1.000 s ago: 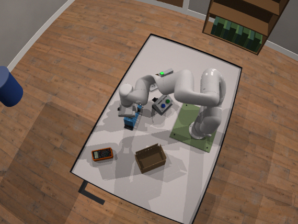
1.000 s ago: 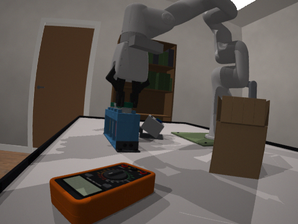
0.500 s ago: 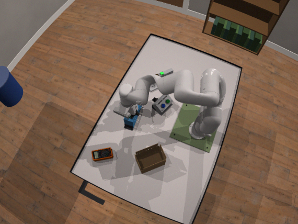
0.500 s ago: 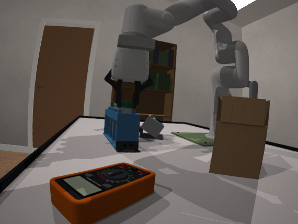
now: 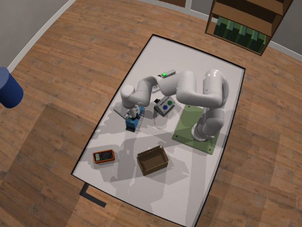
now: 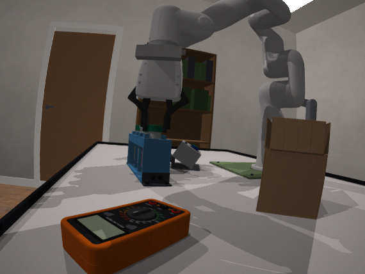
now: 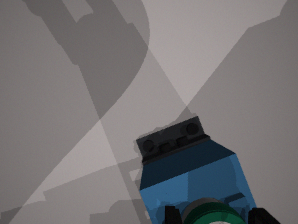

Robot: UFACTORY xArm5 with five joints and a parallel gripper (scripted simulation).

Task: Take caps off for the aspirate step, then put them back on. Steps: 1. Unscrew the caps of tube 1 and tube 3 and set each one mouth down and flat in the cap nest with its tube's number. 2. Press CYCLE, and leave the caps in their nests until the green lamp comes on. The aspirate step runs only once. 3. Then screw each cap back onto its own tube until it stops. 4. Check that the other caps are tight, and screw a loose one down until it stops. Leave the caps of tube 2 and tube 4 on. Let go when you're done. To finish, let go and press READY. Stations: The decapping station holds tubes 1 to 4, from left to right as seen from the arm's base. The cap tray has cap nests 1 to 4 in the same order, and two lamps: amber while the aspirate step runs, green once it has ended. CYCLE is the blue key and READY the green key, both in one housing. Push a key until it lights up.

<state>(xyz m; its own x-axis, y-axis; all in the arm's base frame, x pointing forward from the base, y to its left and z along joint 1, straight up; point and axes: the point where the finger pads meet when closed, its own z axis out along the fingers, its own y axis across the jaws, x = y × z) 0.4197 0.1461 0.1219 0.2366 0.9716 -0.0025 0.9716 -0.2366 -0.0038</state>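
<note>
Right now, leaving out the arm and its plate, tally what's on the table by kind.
Keys: 2 (blue, green)
Key housing: 1
Lit green lamp: 1
Cap tray: 1
Tube station: 1
Multimeter: 1
Box: 1
Total: 8

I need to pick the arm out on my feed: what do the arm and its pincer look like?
The arm is glossy white-grey, built of thick rounded tube segments with bulbous joints, on a round foot bolted to a green base plate. No cables or markings show. The pincer has a pale, tapered housing with small rivet dots and thin black fingers on black linkages.
</note>
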